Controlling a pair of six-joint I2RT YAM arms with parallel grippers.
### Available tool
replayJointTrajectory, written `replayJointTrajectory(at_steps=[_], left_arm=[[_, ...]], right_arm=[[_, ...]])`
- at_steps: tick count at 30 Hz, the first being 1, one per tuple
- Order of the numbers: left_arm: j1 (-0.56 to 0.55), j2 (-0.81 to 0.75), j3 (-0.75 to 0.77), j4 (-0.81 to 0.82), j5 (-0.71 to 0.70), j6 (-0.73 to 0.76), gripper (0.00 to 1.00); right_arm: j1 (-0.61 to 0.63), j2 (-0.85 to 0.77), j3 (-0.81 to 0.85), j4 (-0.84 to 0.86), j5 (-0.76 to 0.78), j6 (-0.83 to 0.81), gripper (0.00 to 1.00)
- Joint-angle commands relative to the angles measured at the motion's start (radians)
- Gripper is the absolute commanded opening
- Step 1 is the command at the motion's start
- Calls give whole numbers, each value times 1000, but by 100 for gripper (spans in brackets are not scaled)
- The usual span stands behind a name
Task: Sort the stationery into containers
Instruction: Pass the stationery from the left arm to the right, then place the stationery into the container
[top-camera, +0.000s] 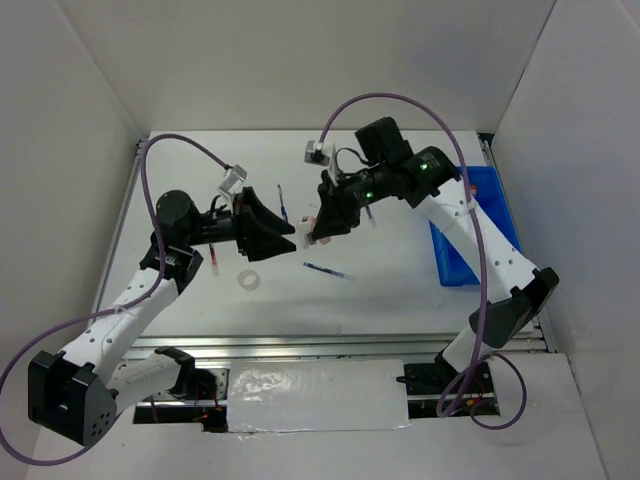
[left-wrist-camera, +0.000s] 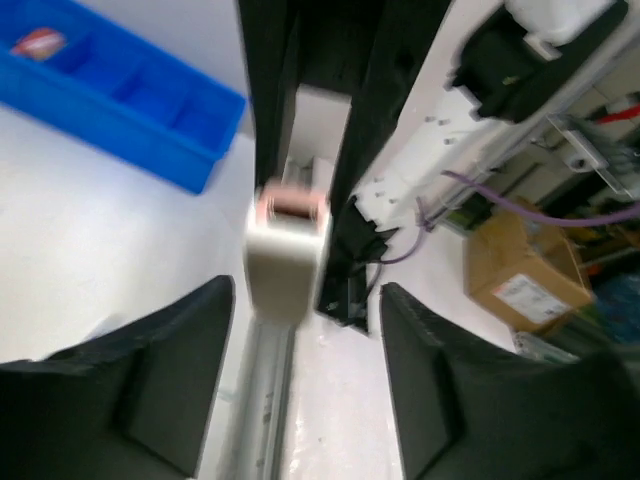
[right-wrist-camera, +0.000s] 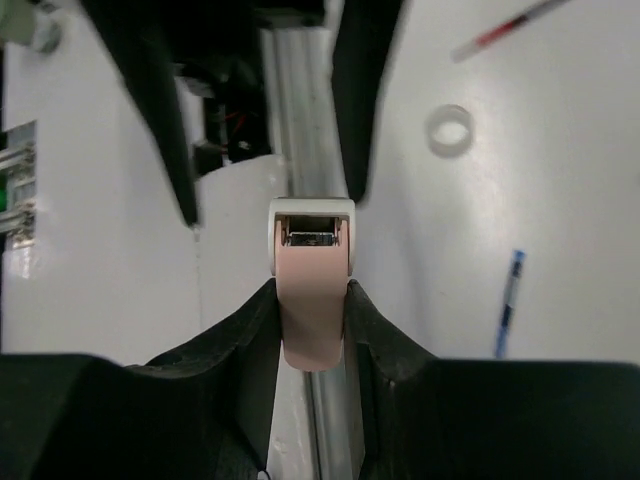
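R wrist: we see right fingers clamped on pink block. L wrist: left fingers spread either side. White bench, walls.

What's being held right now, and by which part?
The right gripper pinches the pink stapler-like block by its pink end; the left gripper stands open, flanking its white end.

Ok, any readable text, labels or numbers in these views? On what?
Nothing legible anywhere.
On the cardboard box, a white label: too blurred to read.
In the blue bin, a red-and-white item: blurred, unreadable.
On the pink block: no print visible.
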Motion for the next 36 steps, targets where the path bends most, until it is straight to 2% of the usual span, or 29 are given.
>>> replayJointTrajectory(at_steps=[1, 2, 4, 5, 7, 8, 9, 10, 13, 16, 19, 22, 27, 36], left_arm=[[43, -16, 92, -311, -54, 186, 78], [69, -17, 104, -431, -76, 229, 89], [112, -19, 134, -581, -94, 350, 91], [125, -25, 135, -600, -105, 405, 91], [155, -33, 128, -642, -120, 453, 91], [163, -34, 121, -643, -119, 459, 91], [169, -36, 117, -643, -116, 467, 91], [182, -36, 111, -637, -111, 467, 91], [186, -39, 94, -622, -107, 479, 91], [189, -48, 74, -601, -102, 487, 91], [192, -54, 63, -596, -100, 496, 91], [195, -56, 57, -594, -104, 510, 91], [202, -49, 43, -570, -100, 507, 91], [228, -28, 40, -567, -79, 516, 91]], right_arm=[[-131, -19, 59, -77, 102, -78, 4], [-167, -6, 69, -109, 135, -103, 3], [-268, 13, 98, -209, 254, -184, 1], [-302, 19, 92, -232, 308, -215, 1], [-395, 25, 51, -257, 551, -291, 0], [-432, 31, 40, -252, 552, -318, 0], [-467, 39, 37, -250, 643, -363, 0], [-542, 66, 37, -246, 681, -390, 0], [-653, 135, 92, -244, 810, -520, 0], [-736, 171, 83, -159, 934, -667, 0], [-757, 211, 79, -88, 1052, -796, 0], [-768, 284, 133, -111, 1110, -856, 2], [-765, 385, 201, -136, 1118, -913, 3], [-699, 447, 229, -129, 1153, -1003, 4]])
